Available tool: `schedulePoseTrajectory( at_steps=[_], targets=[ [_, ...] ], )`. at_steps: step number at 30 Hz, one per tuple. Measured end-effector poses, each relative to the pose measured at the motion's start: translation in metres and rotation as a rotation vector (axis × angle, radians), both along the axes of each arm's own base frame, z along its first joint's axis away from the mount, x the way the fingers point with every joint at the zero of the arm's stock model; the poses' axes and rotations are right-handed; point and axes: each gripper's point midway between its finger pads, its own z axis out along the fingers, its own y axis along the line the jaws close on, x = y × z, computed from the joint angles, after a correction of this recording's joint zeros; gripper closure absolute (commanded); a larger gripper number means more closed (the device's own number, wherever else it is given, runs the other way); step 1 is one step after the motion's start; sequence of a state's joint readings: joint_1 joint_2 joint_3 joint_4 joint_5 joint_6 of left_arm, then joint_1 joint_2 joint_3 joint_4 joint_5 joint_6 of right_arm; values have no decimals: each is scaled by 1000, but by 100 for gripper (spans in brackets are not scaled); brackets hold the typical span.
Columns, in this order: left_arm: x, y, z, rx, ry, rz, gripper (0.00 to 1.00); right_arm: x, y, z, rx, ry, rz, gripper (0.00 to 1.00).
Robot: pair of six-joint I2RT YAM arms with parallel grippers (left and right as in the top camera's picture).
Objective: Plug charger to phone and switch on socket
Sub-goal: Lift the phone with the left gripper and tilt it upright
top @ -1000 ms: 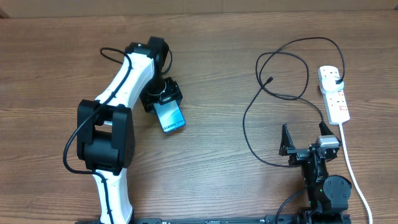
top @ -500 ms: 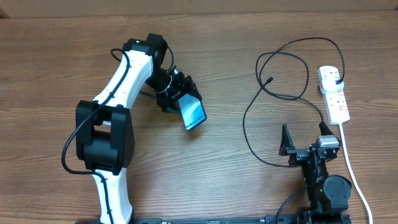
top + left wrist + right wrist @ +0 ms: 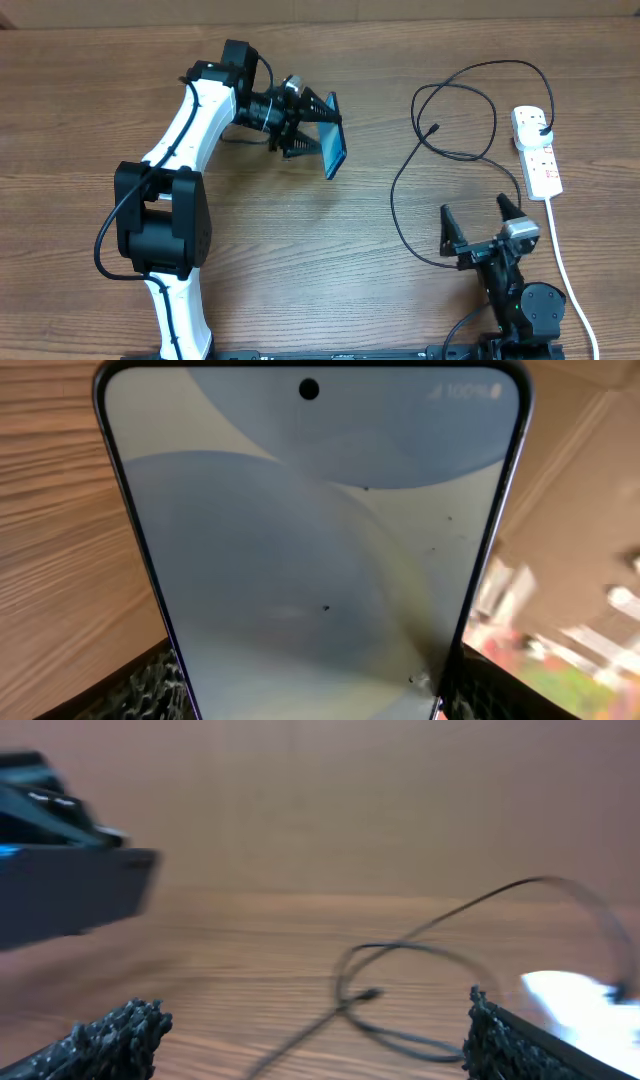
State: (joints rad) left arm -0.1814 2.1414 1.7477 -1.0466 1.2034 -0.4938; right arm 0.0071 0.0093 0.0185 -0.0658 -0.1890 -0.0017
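My left gripper (image 3: 312, 128) is shut on the phone (image 3: 333, 148) and holds it on edge above the table, left of centre; its blue screen fills the left wrist view (image 3: 310, 550). The charger is a thin black cable (image 3: 400, 200) looping on the right, with its connector tip (image 3: 434, 129) lying free and its plug head (image 3: 541, 124) in the socket. The socket is a white power strip (image 3: 537, 151) at the far right. My right gripper (image 3: 478, 215) is open and empty near the front edge, in front of the cable loop (image 3: 400, 990).
The strip's thick white cord (image 3: 566, 270) runs down the right side past my right arm. The wooden table (image 3: 330, 270) lies bare between the two arms. A cardboard wall stands behind the table in the right wrist view.
My left gripper has lifted the phone and carried it right, turning it up onto its edge. My right gripper has shifted slightly.
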Motion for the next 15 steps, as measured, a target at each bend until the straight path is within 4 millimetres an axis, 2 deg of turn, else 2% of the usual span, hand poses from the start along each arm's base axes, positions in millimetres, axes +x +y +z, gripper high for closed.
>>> schedulePoseTrajectory(
  at_steps=[3,9,12,15],
  targets=[
    [2,-4,11,-68,-18,-8,36,-4,14,1,186,46,83,0],
    [1,-6,20,-123,-15,-17,36,-12,35,1,722,236,204,0],
    [0,-7,23,-139,-12,-19,36,-13,37,2,867,289,217,0],
    [0,-7,24,-147,-11,-21,36,-13,37,5,926,299,219,0]
  ],
)
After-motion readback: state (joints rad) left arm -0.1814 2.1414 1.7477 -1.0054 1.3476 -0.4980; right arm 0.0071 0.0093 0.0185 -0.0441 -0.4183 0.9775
